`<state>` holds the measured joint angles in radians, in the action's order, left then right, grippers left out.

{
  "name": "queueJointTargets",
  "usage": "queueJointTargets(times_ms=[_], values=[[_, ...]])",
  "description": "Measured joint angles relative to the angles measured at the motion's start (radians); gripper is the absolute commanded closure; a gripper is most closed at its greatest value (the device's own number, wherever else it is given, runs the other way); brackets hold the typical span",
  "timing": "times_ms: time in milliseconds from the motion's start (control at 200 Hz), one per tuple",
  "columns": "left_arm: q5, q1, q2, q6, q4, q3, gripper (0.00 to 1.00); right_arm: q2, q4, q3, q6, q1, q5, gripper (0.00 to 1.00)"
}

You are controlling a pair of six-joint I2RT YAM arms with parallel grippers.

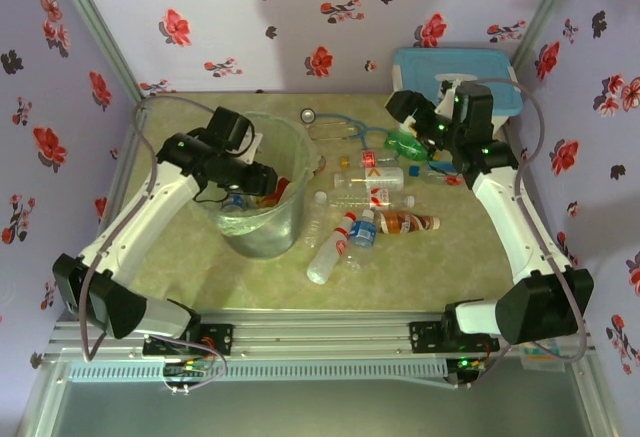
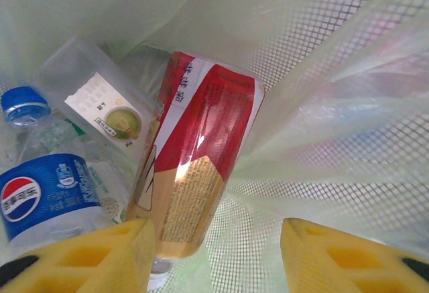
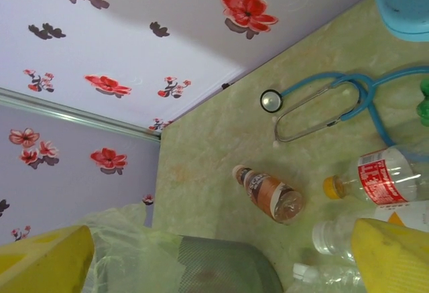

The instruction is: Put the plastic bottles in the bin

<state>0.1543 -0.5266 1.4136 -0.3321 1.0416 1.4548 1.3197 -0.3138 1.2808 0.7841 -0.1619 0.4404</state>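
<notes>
**A:** How does the left tool stand?

**B:** The left tool (image 2: 218, 256) is down inside the bin (image 1: 262, 229), its yellow fingers (image 2: 87, 259) apart and nothing clamped between them. Just past them a red-labelled bottle (image 2: 194, 159) lies tilted against the clear bag (image 2: 322, 98).

**A:** What else is in there?

**B:** Beside it to the left are a blue-labelled bottle (image 2: 40, 199) with a blue cap and a clear bottle with a green-and-white label (image 2: 100, 105).

**A:** And the right tool?

**B:** The right tool (image 3: 218, 259) is wide apart and holds nothing. In the top view it hovers over the far right of the counter (image 1: 450, 267), near the white box (image 1: 440, 67) with the light-blue lid.

**A:** Where are the other bottles?

**B:** The loose bottles (image 1: 370, 202) lie scattered on the counter, right of the bin, with a green bottle (image 1: 405, 144) nearest the right tool.

**A:** What do the views add to each other?

**B:** The left wrist gives the bin's contents and the labels. From above, the arm and the rim hide most of that. The right wrist shows a brown bottle (image 3: 271, 196) lying apart from the rest, with a stethoscope (image 3: 322, 105) beyond it.
</notes>
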Motion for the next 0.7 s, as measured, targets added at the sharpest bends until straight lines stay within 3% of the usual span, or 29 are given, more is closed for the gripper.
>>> queueJointTargets(times_ms=[200, 300, 400, 450, 545, 700], values=[[0.003, 0.0, 0.01, -0.002, -0.031, -0.026, 0.45, -0.068, -0.114, -0.034, -0.008, 0.116, -0.086, 0.15], [-0.004, 0.0, 0.004, -0.002, -0.039, -0.026, 0.44, -0.126, -0.161, -0.115, -0.017, 0.209, -0.124, 0.23], [-0.016, 0.0, -0.006, -0.003, -0.036, -0.018, 0.4, -0.162, -0.175, -0.224, -0.012, 0.29, -0.139, 0.25], [-0.025, 0.0, -0.006, 0.0, -0.026, 0.004, 0.37, -0.165, -0.179, -0.278, -0.001, 0.325, -0.143, 0.2], [-0.047, -0.001, -0.006, 0.007, -0.006, 0.066, 0.28, -0.145, -0.182, -0.356, 0.031, 0.372, -0.154, 0.02], [-0.081, -0.001, -0.014, 0.005, -0.01, 0.145, 0.17, -0.093, -0.13, -0.415, 0.111, 0.393, -0.173, 0.01]])
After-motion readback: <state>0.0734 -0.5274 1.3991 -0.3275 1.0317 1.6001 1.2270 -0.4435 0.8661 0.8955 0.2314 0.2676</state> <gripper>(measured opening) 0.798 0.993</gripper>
